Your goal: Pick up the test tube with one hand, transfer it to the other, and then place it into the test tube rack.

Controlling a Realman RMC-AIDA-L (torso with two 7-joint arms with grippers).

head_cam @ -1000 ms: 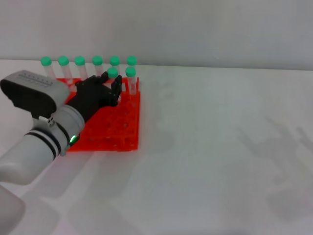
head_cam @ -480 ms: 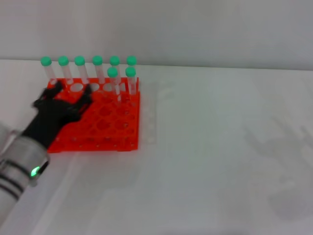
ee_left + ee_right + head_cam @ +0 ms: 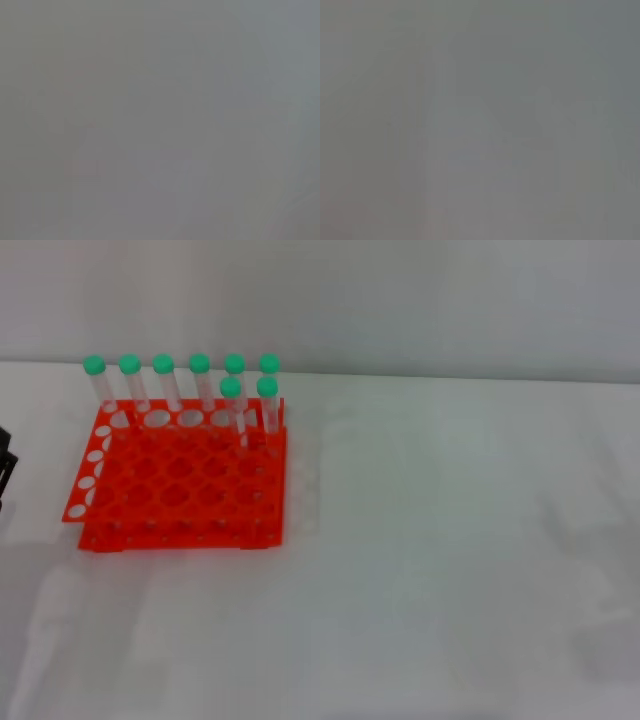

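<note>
On the white table (image 3: 450,570), eight green-capped tubes stand in the test tube rack (image 3: 180,500), the placing apparently done.
Each tube stands upright, cap up, long axis vertical; the test tube (image 3: 232,405) sits in the rack's back corner. Only a sliver of the left hand (image 3: 5,470) shows, grip undeterminable; the right hand is unseen.

— Where's the test tube rack (image 3: 180,485)?
— On the surface (image 3: 450,540), far left. Six tubes (image 3: 180,385) stand in its back row; two more (image 3: 250,405) stand just before them at the right end.
— And the left end effector (image 3: 5,475)?
— Just left of the rack, apart.
</note>
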